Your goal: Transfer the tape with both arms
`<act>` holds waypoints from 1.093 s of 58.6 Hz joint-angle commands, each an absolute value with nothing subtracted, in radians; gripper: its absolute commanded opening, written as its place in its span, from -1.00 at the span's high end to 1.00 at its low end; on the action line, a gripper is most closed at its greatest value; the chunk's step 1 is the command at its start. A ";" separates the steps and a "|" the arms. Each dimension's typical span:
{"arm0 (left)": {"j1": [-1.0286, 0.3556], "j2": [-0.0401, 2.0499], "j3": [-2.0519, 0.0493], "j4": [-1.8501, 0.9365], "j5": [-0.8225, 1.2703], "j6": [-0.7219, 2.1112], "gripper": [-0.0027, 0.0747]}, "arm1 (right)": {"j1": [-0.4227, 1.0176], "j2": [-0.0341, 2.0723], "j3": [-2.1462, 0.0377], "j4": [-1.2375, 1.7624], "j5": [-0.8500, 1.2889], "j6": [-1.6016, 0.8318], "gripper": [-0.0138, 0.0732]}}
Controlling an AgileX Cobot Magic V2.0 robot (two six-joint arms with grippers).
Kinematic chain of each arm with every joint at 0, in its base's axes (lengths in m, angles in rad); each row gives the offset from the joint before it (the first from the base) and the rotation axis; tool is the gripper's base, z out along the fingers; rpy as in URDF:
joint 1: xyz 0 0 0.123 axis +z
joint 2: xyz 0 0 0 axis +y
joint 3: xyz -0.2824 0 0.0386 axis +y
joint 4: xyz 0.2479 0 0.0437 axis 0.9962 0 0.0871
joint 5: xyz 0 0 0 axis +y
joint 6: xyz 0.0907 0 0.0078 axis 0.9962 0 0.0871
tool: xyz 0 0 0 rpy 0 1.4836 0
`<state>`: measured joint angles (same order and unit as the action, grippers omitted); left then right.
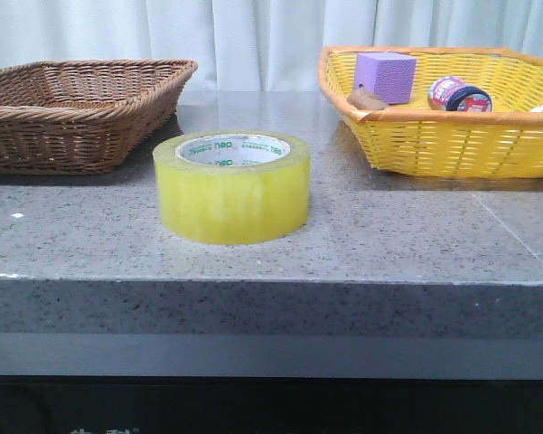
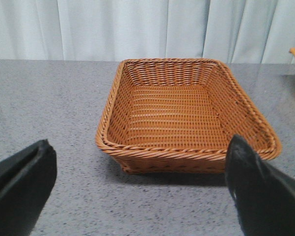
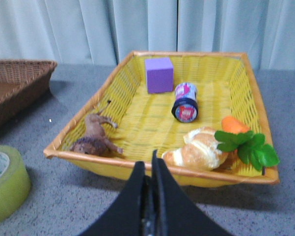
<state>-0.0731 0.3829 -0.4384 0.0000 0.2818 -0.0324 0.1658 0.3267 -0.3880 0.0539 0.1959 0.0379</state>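
Observation:
The tape (image 1: 232,186), a wide yellow translucent roll with a white core printed in green, lies flat on the grey stone table between the two baskets. The right wrist view catches its edge, the tape (image 3: 5,183), off to one side. My left gripper (image 2: 140,167) is open, its black fingers (image 2: 22,184) far apart over bare table in front of the brown basket, holding nothing. My right gripper (image 3: 149,169) is shut, fingers pressed together with nothing between them, just before the yellow basket's near rim. Neither gripper shows in the front view.
A brown wicker basket (image 1: 90,122) stands at the back left. A yellow basket (image 1: 452,145) at the back right holds a purple block (image 3: 159,74), a pink-and-black round container (image 3: 185,101), a toy dinosaur (image 3: 94,137), a croissant (image 3: 199,147) and a carrot with leaves (image 3: 243,140).

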 commanded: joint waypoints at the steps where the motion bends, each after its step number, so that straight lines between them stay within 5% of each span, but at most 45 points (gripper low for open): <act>1: -0.071 0.399 -0.476 -0.051 0.218 -0.035 -0.85 | 0.161 0.327 -0.408 0.046 0.056 0.032 0.89; 15: -0.166 0.586 -0.605 -0.053 0.394 -0.032 -0.85 | 0.161 0.327 -0.408 0.046 0.037 0.032 0.89; 40: -0.542 1.067 -0.909 -0.173 0.518 -0.043 -0.85 | 0.161 0.327 -0.408 0.046 0.039 0.032 0.89; 64: -0.597 1.444 -1.152 -0.269 0.615 -0.043 -0.85 | 0.161 0.327 -0.408 0.046 0.038 0.032 0.89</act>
<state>-0.5880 1.4359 -1.0982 -0.2206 0.6404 -0.0321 0.1658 0.3222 -0.3818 0.0539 0.1253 0.0384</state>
